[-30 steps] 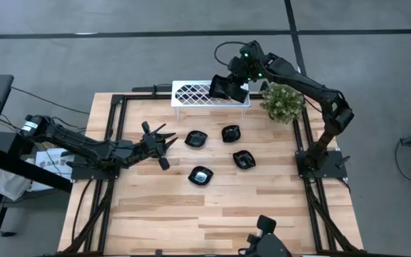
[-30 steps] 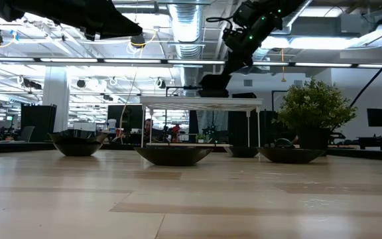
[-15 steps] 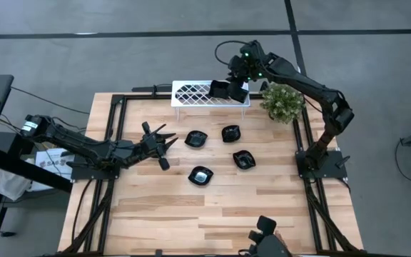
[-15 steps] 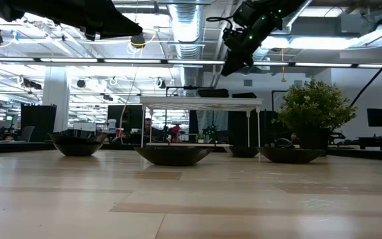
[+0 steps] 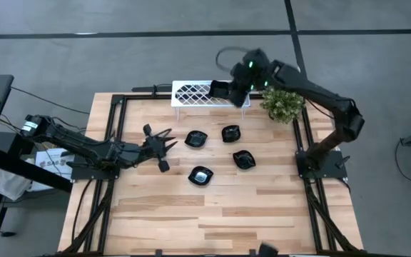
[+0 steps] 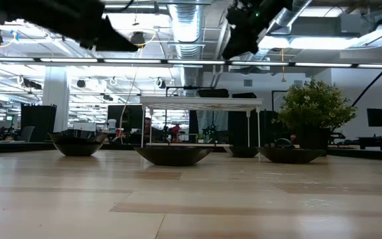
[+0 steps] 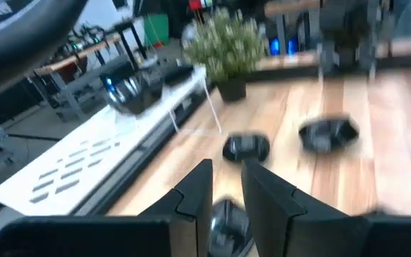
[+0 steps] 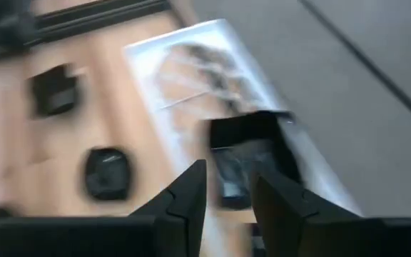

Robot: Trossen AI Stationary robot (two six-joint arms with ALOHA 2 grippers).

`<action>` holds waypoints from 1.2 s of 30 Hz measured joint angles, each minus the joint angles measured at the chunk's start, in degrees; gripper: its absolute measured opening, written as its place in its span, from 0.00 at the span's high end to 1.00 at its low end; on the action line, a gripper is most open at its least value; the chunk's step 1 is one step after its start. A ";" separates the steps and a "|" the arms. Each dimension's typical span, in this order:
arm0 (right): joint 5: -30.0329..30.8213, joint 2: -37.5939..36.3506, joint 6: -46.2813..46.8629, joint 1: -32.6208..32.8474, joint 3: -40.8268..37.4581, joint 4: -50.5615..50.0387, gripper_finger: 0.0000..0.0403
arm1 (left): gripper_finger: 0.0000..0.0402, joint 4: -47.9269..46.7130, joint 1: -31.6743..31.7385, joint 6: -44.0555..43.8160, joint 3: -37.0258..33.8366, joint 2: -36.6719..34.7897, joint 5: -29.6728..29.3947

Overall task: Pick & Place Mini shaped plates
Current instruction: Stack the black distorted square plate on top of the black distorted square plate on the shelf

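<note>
A squarish black mini plate [image 5: 218, 90] [image 8: 252, 153] rests with its base on top of the white lattice rack [image 5: 191, 93] at the table's far edge. My right gripper [image 5: 234, 90] [image 8: 227, 196] hangs open above and just right of that plate, with nothing between its fingers. Four more black mini plates lie on the wood: one lobed [image 5: 196, 138], one rounded [image 5: 230, 133], one [image 5: 244, 159] nearer the right side and one [image 5: 201, 175] nearest the front. My left gripper [image 5: 167, 140] [image 7: 227, 189] hovers open left of the lobed plate, holding nothing.
A small potted plant [image 5: 284, 102] stands at the far right corner, just right of the rack. Black frame rails [image 5: 117, 114] border the table's left and right sides. Bare wood [image 5: 212, 214] fills the near half of the table.
My right gripper has opened and let go of the squarish plate, which now lies on the rack. The gripper has then risen clear of it. My left arm has stayed almost where it was.
</note>
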 joint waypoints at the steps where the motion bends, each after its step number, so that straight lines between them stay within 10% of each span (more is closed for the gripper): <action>1: -0.02 -0.74 0.00 1.94 -1.53 0.58 0.75 | 0.81 -2.00 -0.02 0.17 0.00 0.00 0.10; 12: 12.56 -16.17 2.34 22.03 -31.01 26.41 0.76 | 0.81 -31.95 -0.05 -12.66 1.85 -0.11 10.19; 20: 16.86 -24.38 5.98 36.44 -51.90 48.46 0.76 | 0.80 -33.32 -1.39 -16.34 1.99 -0.01 16.98; 36: 16.96 -21.09 3.34 44.09 -57.85 54.22 0.76 | 0.61 -33.41 -1.96 -23.78 -6.73 0.04 14.13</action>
